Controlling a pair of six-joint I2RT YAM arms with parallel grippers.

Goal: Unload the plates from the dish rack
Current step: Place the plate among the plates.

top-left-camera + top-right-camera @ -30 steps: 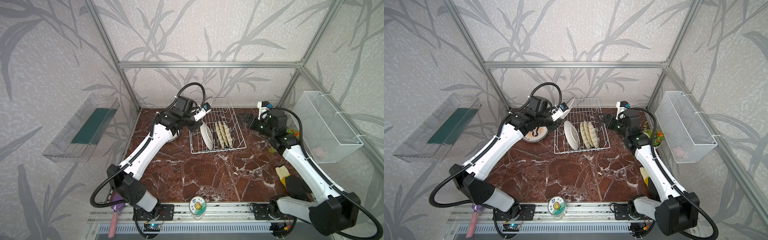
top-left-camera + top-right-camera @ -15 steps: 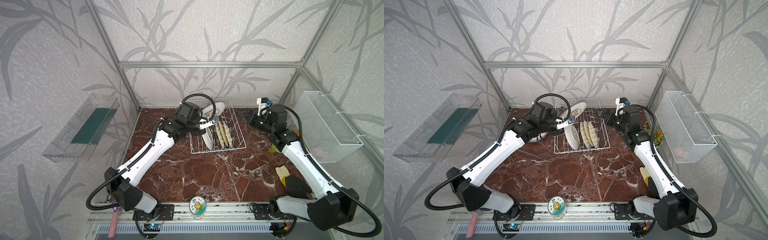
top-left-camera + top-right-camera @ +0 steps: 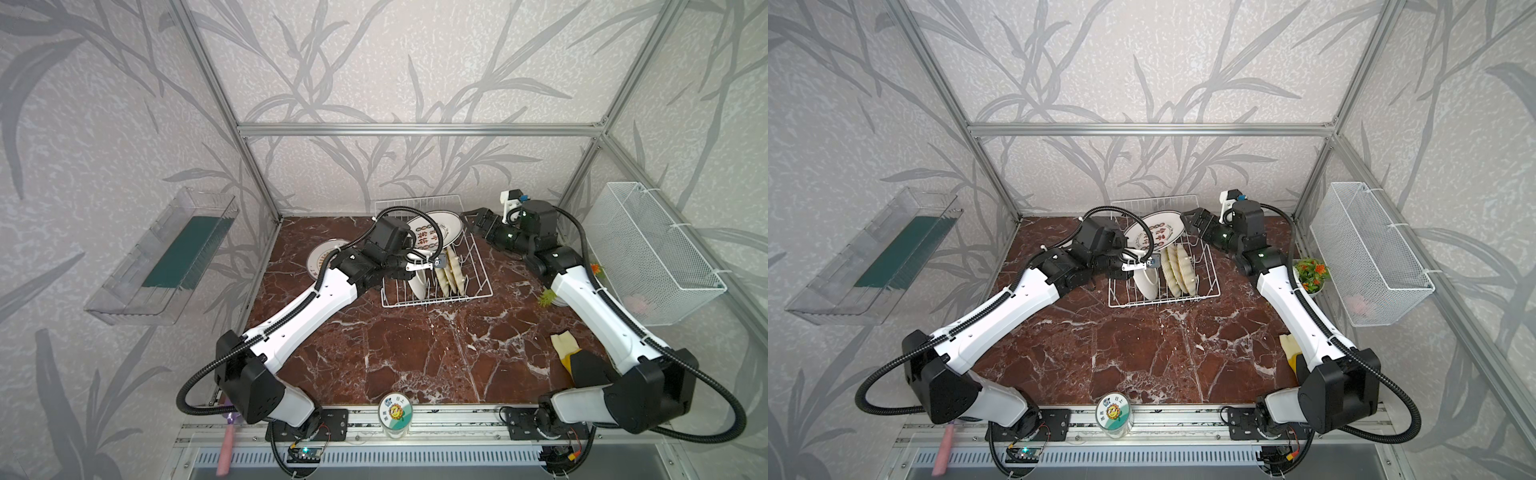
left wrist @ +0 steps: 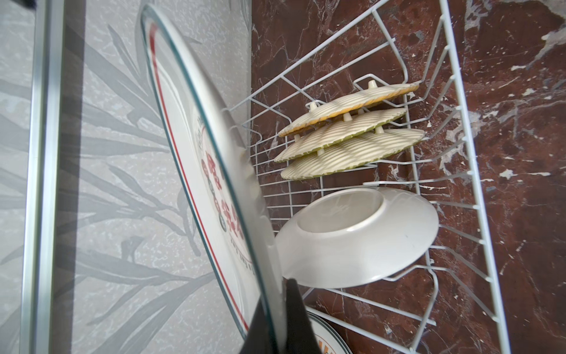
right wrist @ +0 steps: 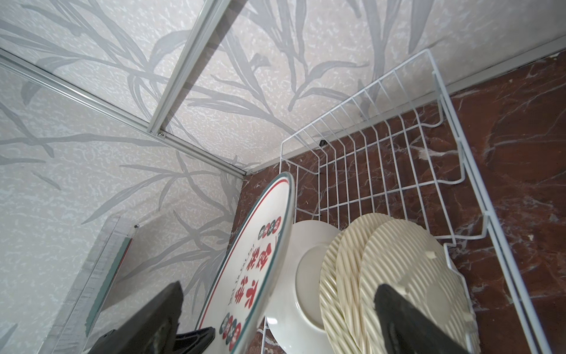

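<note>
My left gripper (image 4: 275, 297) is shut on the lower rim of a white plate with red characters (image 3: 436, 230) (image 3: 1158, 230) (image 4: 196, 184), held tilted above the dish rack (image 3: 478, 286) (image 3: 1208, 286). The right gripper (image 3: 473, 218) (image 5: 278, 291) is open, its fingers straddling that plate's far rim (image 5: 260, 269) without touching it. In the rack a plain-backed white plate (image 4: 352, 239) (image 5: 306, 275) and three ribbed tan plates (image 3: 451, 274) (image 4: 346, 144) stand on edge. Another patterned plate (image 3: 320, 259) lies flat on the table left of the rack.
A white mesh basket (image 3: 648, 253) hangs on the right wall and a clear tray (image 3: 166, 257) on the left wall. A small potted plant (image 3: 1310, 274) and a yellow object (image 3: 563, 345) sit by the right arm. A can (image 3: 395, 411) stands at the front edge.
The left gripper has lifted the patterned plate up out of the rack and tilted it. The right gripper has moved in around the plate's far rim.
</note>
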